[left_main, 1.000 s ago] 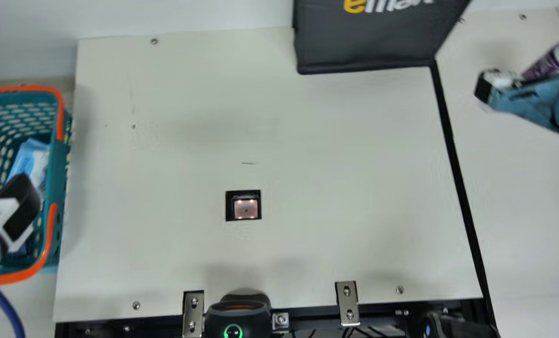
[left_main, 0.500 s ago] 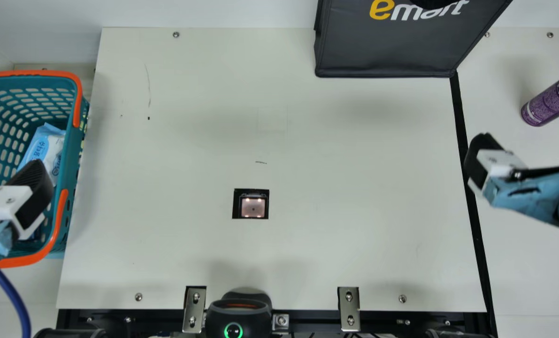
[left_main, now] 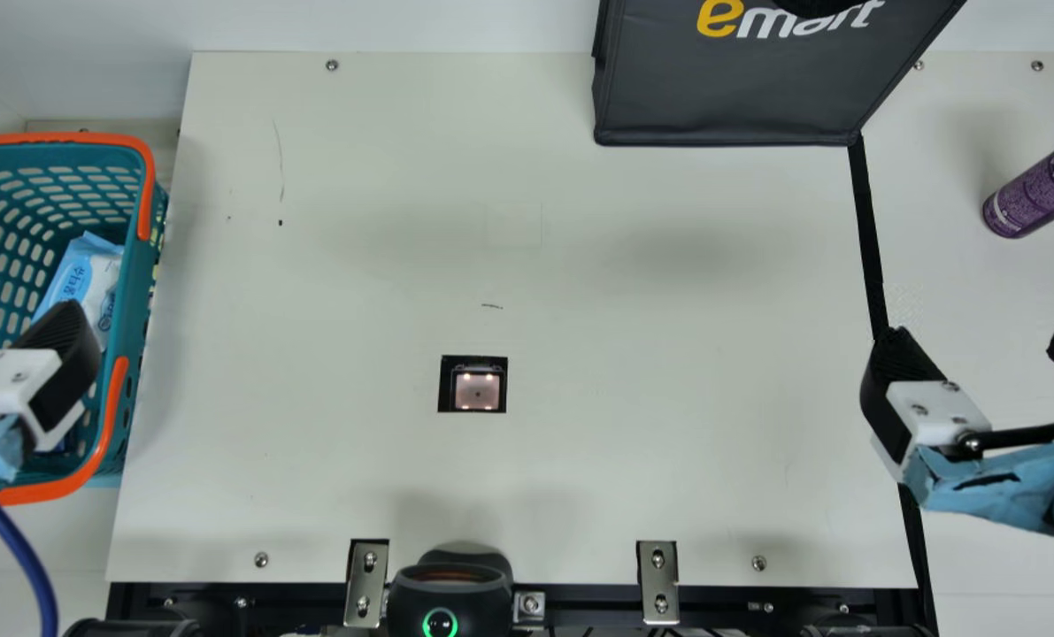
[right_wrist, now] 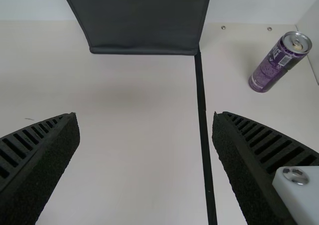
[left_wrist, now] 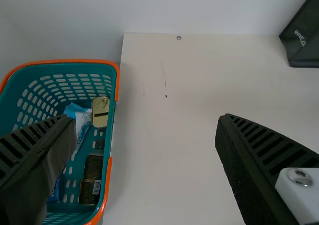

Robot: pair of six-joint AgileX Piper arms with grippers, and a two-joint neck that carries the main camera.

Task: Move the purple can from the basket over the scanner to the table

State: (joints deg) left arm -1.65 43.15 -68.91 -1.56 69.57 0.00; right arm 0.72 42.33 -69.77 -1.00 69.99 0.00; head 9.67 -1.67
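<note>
Cream table (left_main: 624, 265), white wall (left_main: 403, 25) behind. Over the basket (left_main: 138, 265), the left gripper (left_main: 65, 345) has its two fingers wide apart; the right gripper (left_main: 982, 341), near the black strip (left_main: 866, 230), likewise. One scanner (left_main: 478, 391) sits between them. Beyond the strip, one purple can (left_main: 1033, 190) stands upright on the table. One black bag (left_main: 721, 102); in the one basket, one wipes pack (left_main: 78, 272), one tin (left_wrist: 100, 113).

shiny bare metal lid on the purple can (right_wrist: 277, 64), teal basket (left_main: 128, 292) in kinda smooth plastic, dark bag (left_main: 730, 97) looking like matt cloth, smooth matt tabletop (left_main: 624, 354), plain metal brackets (left_main: 657, 579)
</note>
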